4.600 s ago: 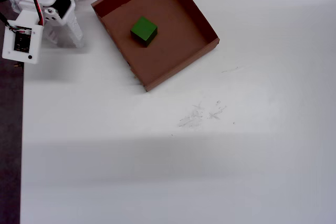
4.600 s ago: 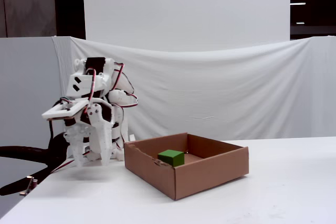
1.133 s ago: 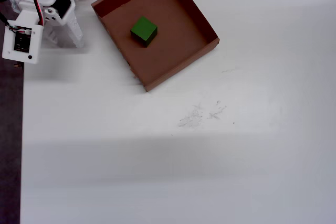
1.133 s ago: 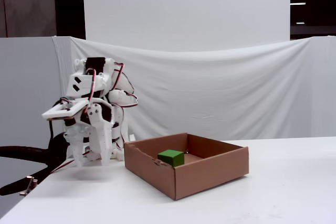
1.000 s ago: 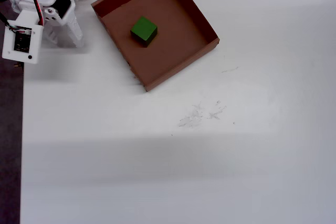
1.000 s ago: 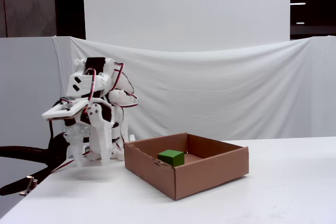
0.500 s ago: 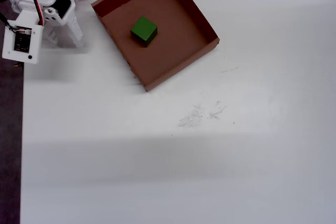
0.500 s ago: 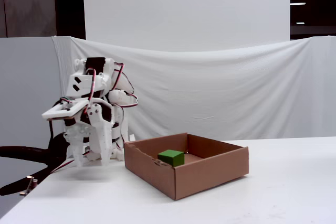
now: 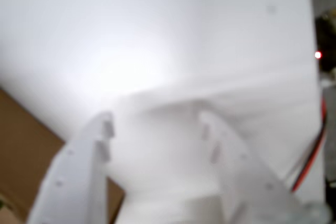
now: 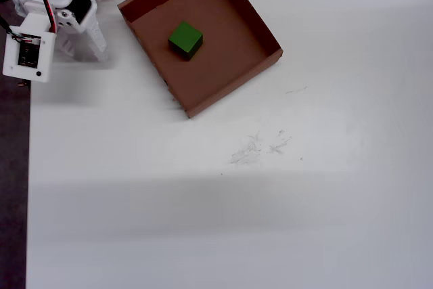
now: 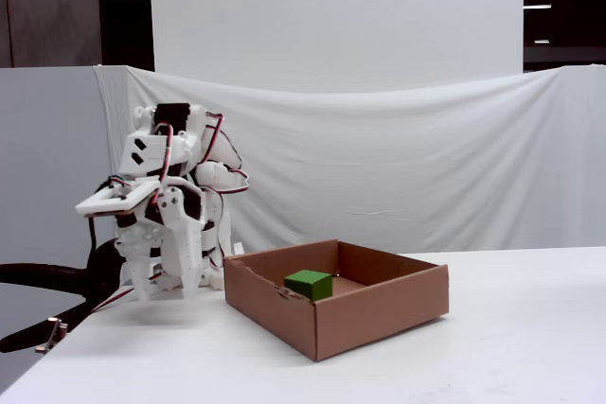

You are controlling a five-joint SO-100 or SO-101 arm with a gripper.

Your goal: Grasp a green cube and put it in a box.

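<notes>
Nothing moved | green cube [image 10: 185,37], matte, darker sides, inside box [image 10: 233,5] | claw [image 9: 155,121] apparently open, empty

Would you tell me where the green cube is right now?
In the overhead view, the green cube lies inside the box, toward its upper-left part, untouched.

Almost nothing is changing: the gripper [image 10: 81,44] is only wavering slightly beside the box [image 10: 233,82], its fingers [image 11: 185,276] pointing down over the worktop [image 10: 203,201].
</notes>
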